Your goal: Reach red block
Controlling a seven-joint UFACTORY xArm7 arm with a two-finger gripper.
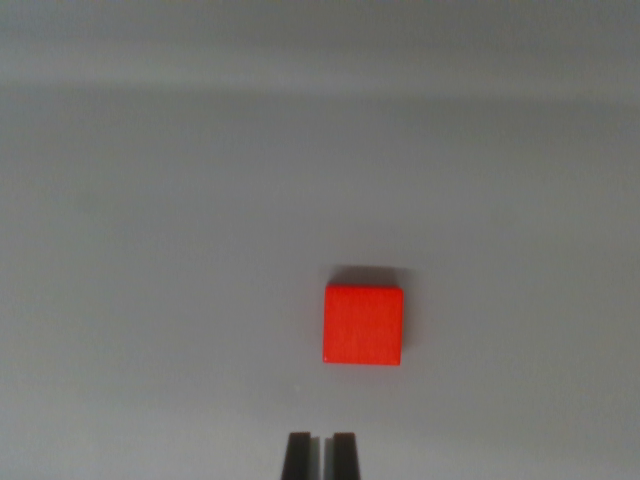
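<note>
I'm looking down thru wrist cam: gripper (pixel 320 455) fingers sitting nearly together, holding nothing. Red block (pixel 363 325) is lying on the grey table (pixel 150 250), ahead and slightly to the wrist view's right, clearly apart from fingertips. Block's square, no long axis.

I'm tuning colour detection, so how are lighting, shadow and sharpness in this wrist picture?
In the wrist view the light is soft and even on the grey surface, with no glare; the red block looks saturated, its edges slightly soft, with a thin dark shadow along its top edge; the gripper tips at the bottom edge are dark and a little blurred.
</note>
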